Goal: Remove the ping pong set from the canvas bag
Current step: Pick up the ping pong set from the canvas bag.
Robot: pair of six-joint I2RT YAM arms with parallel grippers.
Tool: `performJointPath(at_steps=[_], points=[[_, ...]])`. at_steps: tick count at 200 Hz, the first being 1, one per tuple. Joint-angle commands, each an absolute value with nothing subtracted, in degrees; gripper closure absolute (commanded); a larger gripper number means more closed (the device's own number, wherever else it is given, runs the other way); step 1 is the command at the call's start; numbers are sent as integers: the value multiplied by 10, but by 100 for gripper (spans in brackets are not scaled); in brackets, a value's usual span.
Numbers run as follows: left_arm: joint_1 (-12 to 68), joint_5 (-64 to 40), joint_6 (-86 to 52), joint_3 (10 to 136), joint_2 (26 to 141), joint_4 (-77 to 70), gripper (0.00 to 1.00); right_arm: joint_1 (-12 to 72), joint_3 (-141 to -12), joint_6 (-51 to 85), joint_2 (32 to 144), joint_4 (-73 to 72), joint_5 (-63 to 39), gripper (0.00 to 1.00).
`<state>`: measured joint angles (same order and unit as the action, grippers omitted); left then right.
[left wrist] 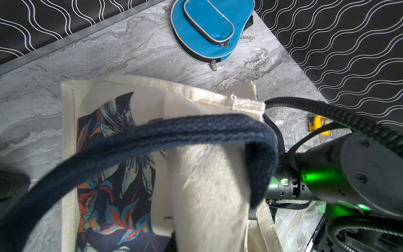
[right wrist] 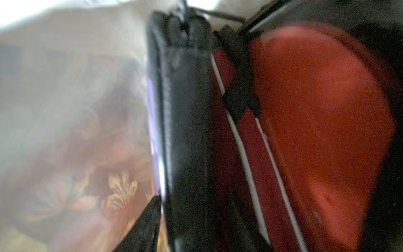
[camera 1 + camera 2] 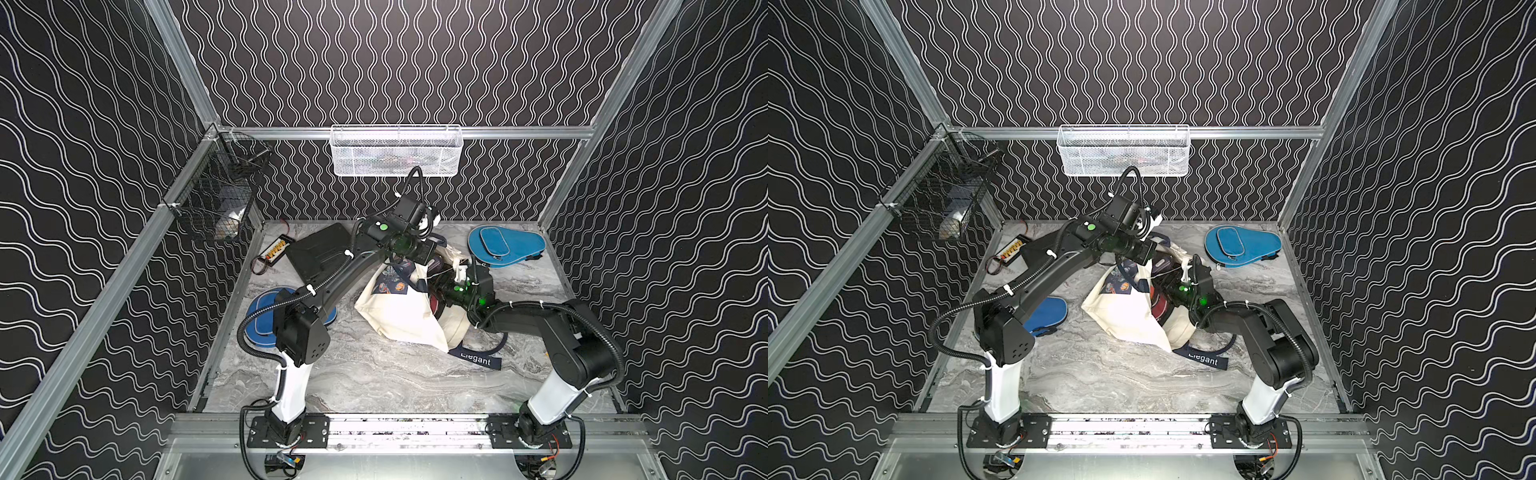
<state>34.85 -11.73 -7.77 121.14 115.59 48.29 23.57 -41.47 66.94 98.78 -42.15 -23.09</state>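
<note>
In a top view the left jaws, clenched on the cream flowery canvas bag (image 3: 399,316), hold it up. The right jaws reach inside, part open. Right wrist view: the red-black ping pong case (image 2: 316,109) sits inside the bag. Grip its edge, then pull slowly.

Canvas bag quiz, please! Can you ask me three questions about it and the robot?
1. True or false: the blue case near the back wall lies inside the canvas bag.
2. The case showing inside the bag is: A green, B red and black, C yellow?
3. Which arm reaches into the bag's mouth?
Key: 1 false; 2 B; 3 the right arm.
</note>
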Motion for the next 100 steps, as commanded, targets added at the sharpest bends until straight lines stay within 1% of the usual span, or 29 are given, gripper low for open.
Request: performJointPath(at_steps=[1, 12, 31, 51, 72, 100], points=[[352, -161, -78, 1223, 1159, 444, 100, 246, -423, 660, 969, -470, -215, 53], [353, -155, -73, 1221, 1158, 447, 100, 253, -423, 640, 946, -443, -199, 53], [353, -151, -71, 1215, 1155, 446, 100, 258, -421, 609, 904, -407, -170, 48], [353, -151, -69, 1216, 1156, 447, 100, 276, -422, 586, 877, -387, -151, 47], [352, -150, -69, 1216, 1156, 448, 100, 276, -424, 593, 888, -391, -156, 47], [353, -149, -70, 1214, 1153, 447, 100, 277, -432, 621, 936, -386, -163, 47]])
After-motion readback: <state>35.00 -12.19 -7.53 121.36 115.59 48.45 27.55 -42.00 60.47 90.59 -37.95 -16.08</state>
